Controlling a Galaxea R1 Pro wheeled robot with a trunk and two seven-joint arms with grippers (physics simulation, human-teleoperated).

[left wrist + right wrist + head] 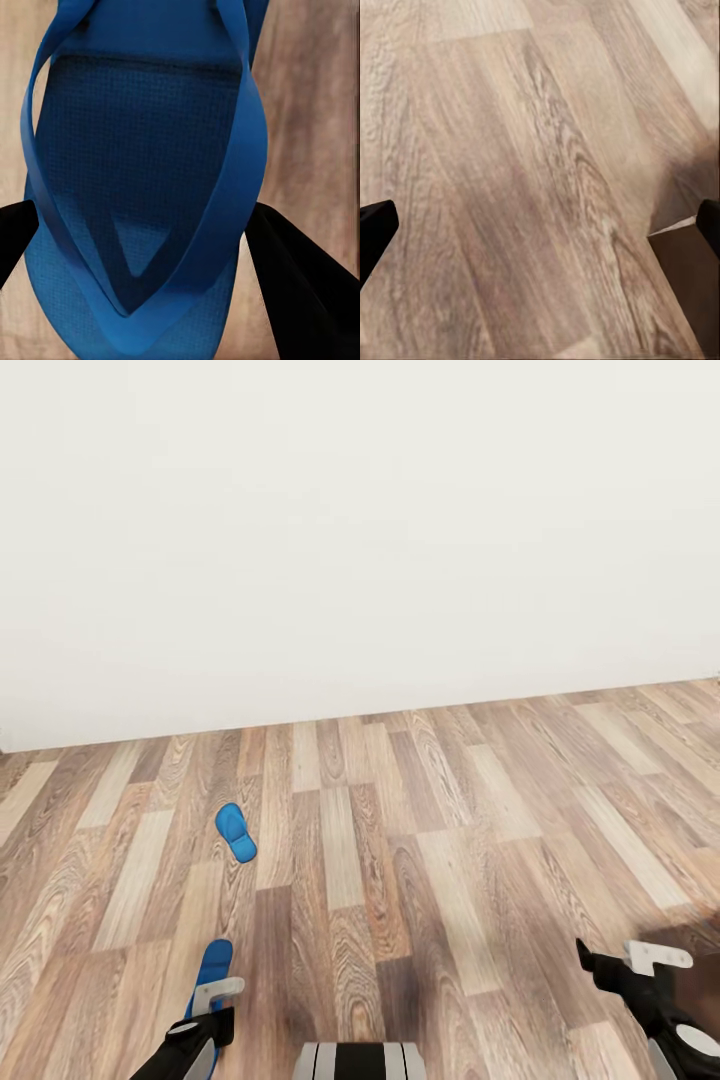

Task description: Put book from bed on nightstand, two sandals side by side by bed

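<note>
**A:** ok so where are the sandals right now? Head view has one sandal (pixel 235 832) lying flat on the plank floor (pixel 420 880), left of centre, a good way short of the white wall (pixel 360 530).

**B:** yep, and the second sandal (pixel 213 966) is down at the bottom left, right at the left gripper (pixel 215 1000). In the left wrist view that second one (pixel 142 187) is huge, blue straps meeting in a V, with a black finger (pixel 300 292) on each side of it. Looks like the fingers are clamped on it, sole hanging over the floor.

**A:** agreed, both sandals well apart from each other though, nowhere near side by side.

**B:** right gripper (pixel 640 965) is at the bottom right over bare floor. In the right wrist view its fingers (pixel 375 232) sit at the far edges of the picture, spread wide, nothing between them but planks (pixel 532 187).

**A:** there's a darker brown patch (pixel 690 292) at one corner of that wrist view, can't tell what it is.
</note>
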